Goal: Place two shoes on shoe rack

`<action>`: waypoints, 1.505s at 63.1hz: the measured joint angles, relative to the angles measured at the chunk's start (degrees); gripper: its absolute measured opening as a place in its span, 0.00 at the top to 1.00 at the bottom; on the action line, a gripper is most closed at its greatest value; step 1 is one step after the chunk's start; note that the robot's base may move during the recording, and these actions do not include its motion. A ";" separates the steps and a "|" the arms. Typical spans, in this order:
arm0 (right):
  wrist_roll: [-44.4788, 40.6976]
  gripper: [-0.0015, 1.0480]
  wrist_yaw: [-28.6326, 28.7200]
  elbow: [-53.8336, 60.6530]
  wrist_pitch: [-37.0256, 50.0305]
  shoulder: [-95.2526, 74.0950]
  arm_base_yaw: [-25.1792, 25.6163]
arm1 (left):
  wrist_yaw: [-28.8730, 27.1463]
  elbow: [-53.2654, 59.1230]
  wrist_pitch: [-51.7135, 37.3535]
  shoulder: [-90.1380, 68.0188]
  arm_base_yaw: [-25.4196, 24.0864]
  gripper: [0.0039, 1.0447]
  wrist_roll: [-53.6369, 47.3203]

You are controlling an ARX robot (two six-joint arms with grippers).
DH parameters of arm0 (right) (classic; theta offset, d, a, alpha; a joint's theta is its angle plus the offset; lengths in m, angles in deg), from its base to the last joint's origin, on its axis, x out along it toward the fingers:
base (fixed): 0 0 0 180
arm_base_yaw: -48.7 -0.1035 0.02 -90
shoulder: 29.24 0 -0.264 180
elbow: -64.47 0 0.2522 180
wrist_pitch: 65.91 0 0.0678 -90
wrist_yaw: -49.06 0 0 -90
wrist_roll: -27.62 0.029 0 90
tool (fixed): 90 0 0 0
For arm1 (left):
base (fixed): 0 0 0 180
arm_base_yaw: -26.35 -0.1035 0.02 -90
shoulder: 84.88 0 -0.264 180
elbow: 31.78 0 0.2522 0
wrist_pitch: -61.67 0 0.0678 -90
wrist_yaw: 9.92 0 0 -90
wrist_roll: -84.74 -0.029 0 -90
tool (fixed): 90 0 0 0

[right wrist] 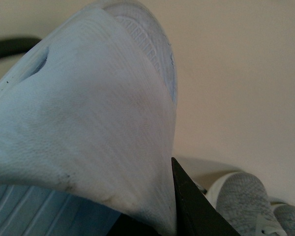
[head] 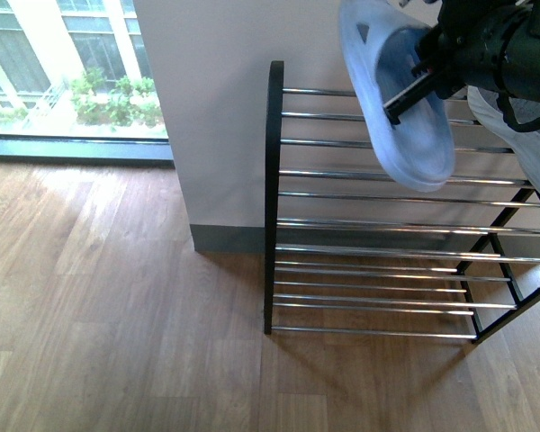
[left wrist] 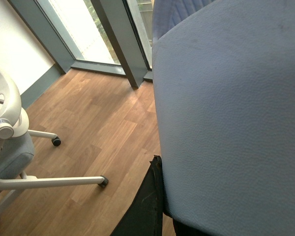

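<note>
My right end effector (head: 412, 94) pinches a pale blue slide (head: 396, 99) above the shoe rack (head: 387, 225). Released tilted, it may slip between the chrome bars (head: 369, 173) or bump the grey sneaker (head: 522, 135). The left end effector seems to clamp another slide (left wrist: 231, 113); I cannot confirm it.

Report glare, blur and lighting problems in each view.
Front view: window overexposed; glints on the shoe rack bars. Left wrist view: pale blue slide fills the right half of the frame, soft-focus. Right wrist view: slide close and blurred, grey sneaker hazy.
</note>
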 joint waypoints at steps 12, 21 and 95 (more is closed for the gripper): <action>-7.61 0.99 -0.37 -2.32 0.98 -4.81 3.96 | 0.00 0.00 0.00 0.00 0.00 0.99 0.00; -12.87 0.99 -1.57 -3.17 1.90 -8.46 6.25 | 0.00 0.00 0.00 0.00 0.00 0.99 0.00; -9.79 0.19 -2.82 -6.12 -12.46 -0.83 10.62 | 0.00 0.00 0.00 0.00 0.00 0.99 0.00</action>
